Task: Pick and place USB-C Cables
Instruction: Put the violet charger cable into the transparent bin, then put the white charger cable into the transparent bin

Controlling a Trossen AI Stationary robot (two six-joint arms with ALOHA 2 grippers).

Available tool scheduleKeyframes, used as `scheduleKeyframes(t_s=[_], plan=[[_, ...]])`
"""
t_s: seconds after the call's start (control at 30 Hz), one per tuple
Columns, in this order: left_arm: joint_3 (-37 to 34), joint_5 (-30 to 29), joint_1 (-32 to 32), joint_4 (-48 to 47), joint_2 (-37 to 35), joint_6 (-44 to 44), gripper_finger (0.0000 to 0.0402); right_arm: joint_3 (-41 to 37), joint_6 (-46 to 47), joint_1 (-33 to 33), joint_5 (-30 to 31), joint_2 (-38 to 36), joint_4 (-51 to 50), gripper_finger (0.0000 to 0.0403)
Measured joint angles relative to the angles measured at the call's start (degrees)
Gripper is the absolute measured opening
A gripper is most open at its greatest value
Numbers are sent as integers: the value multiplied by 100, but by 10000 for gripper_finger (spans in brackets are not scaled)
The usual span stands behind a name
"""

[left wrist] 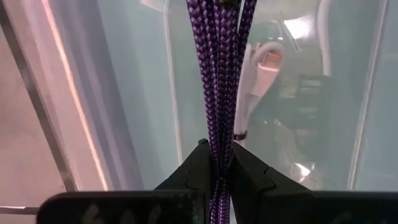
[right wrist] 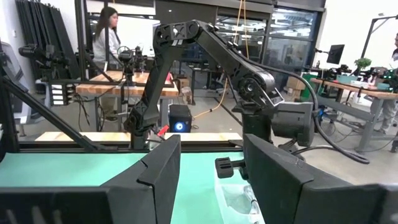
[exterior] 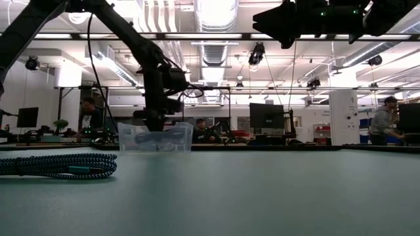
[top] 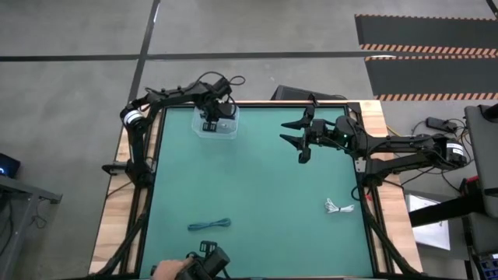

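Nearest the low camera, at the frame's lower left, a braided teal cable point(exterior: 59, 166) lies untouched on the green table point(top: 264, 194), and a white cable point(top: 339, 207) lies at the high view's lower right. Risk: the left gripper point(left wrist: 216, 163), clamped on a purple braided cable point(left wrist: 219, 74) over the clear bin point(top: 216, 123) at upper left, could drape loops over the rim on release. The bin's contents are indistinct; the right gripper point(top: 295, 131), fingers apart, waits at upper centre.

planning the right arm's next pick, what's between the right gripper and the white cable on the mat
Nothing: in the high view only bare green mat lies between the open right gripper and the white cable near the mat's right edge.
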Motion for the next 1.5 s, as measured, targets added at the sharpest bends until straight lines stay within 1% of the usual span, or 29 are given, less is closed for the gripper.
scheduleKeyframes(t_s=[0.1, 0.37, 0.73, 0.83, 1.07, 1.2, 1.37, 1.5], plan=[[-46, -3, 0, 121, 0, -9, 20, 0, 2, 0, -1, 0, -5, 167], [-48, -15, 0, 163, 0, -11, 48, 0, 2, 0, 0, 0, -5, 167], [-48, -24, -4, 162, 0, -27, 52, 0, 2, 0, -1, 0, -30, 167], [-6, -125, -19, 154, -10, -160, 52, 0, 2, 0, 0, 0, -33, 167], [6, -194, -123, 154, -352, -198, 52, 0, 1, 0, -2, 0, -40, 167], [-4, -199, -229, 155, -654, -610, 52, 0, 2, 0, -1, 0, -40, 167], [-6, -137, -478, 165, -1084, -1398, 52, 0, 20, 0, -2, 0, -82, 167], [-78, 167, -767, 217, -1468, -2044, 52, 2, 91, 0, -2, 0, -196, 167]])
